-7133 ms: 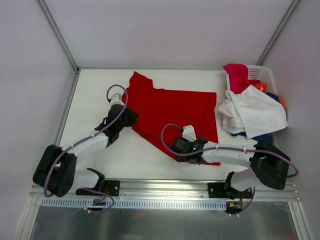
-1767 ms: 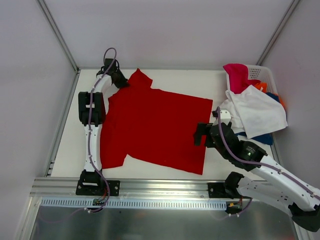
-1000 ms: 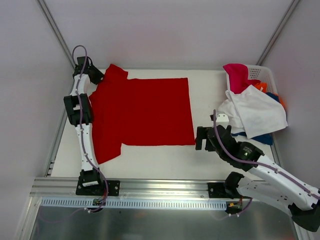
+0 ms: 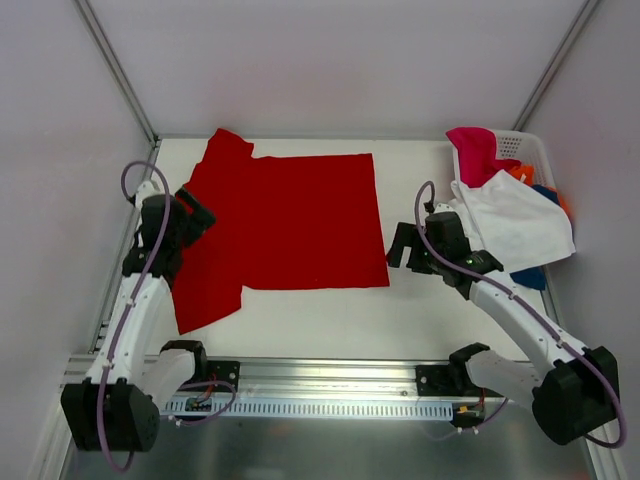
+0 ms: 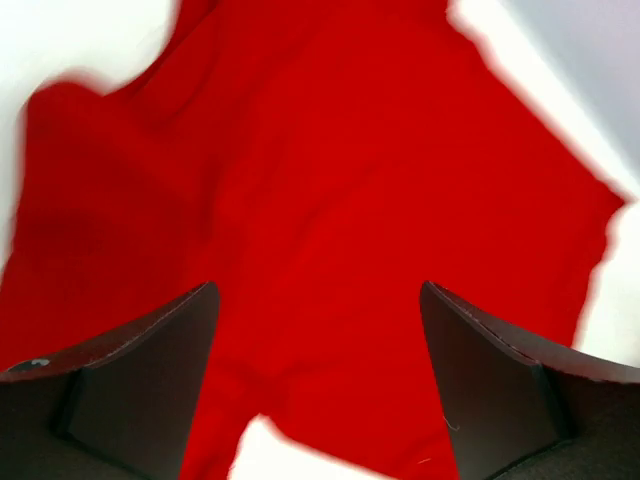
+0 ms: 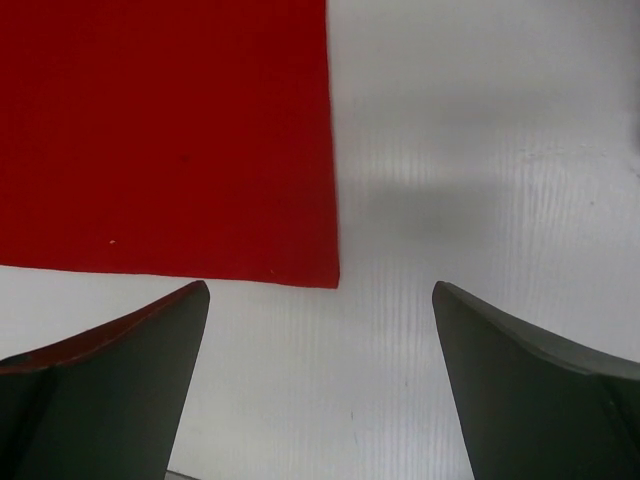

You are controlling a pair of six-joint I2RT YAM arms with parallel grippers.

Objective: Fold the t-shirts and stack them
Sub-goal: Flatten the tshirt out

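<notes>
One red tee [image 4: 290,225] spread flat — four others [image 4: 515,225] heaped in one basket [image 4: 522,143].

The spread-out tee [image 4: 290,225] is solid bright red, no print or stripes. The table [image 4: 420,165] is plain white. The white basket [image 4: 522,143] has a dotted hole pattern. Piled there are a magenta pink tee [image 4: 473,150], a white tee [image 4: 515,225], plus bits of an orange tee [image 4: 520,173] and a blue tee [image 4: 528,277]. The arms [image 4: 140,300] are white with black joints — purple cables [image 4: 125,180].
</notes>
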